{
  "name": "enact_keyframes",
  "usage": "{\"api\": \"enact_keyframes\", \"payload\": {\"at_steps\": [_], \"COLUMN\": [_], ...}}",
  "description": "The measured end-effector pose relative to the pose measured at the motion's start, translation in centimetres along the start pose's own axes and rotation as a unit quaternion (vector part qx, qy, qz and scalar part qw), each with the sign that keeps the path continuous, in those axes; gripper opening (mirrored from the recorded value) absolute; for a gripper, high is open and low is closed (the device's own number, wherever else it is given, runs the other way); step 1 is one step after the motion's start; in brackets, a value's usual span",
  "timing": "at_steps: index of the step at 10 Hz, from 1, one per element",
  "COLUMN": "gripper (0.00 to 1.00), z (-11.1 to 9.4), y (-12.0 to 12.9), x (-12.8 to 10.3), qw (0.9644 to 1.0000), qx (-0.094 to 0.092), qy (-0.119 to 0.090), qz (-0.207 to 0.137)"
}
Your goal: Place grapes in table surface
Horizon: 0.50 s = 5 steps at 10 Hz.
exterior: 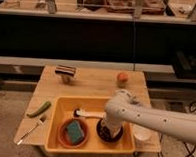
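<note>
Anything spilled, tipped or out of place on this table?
Nothing stands out. The gripper is down in the dark bowl inside the yellow tub; the orange fruit and green vegetable lie on the table surface, and no spill shows.

Tan table surface (93,84) (gripper (108,129) in bowl (117,139))

Occlusion: gripper (107,130) sits down in the dark bowl (120,138), mostly masked by the arm (154,119).
Bowl contents unreadable, grapes can't be made out there. The arm runs off the right edge. It covers part of the right edge of the table surface (91,85) and part of a white object (141,131) beside the yellow tub (59,110). White-handled tool (89,114) in the tub: one end goes under the arm. Striped item (66,71) back left is too blurred to name. Shelf clutter (121,2) is cut by the top edge.
</note>
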Motion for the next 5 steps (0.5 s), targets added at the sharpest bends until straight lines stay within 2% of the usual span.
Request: {"api": "enact_keyframes", "payload": {"at_steps": [1,3,5], "gripper": [0.21,0.04,0.00], "z": [-0.3,-1.2,-4.5], "y": [-0.4,-0.6,-0.7], "x": [0.2,0.6,1.4], "qw": [0.9999,0.9995,0.9978], "qx": [0.000,-0.003,0.002], "qy": [0.001,-0.002,-0.018], "qz": [0.010,0.031,0.064]}}
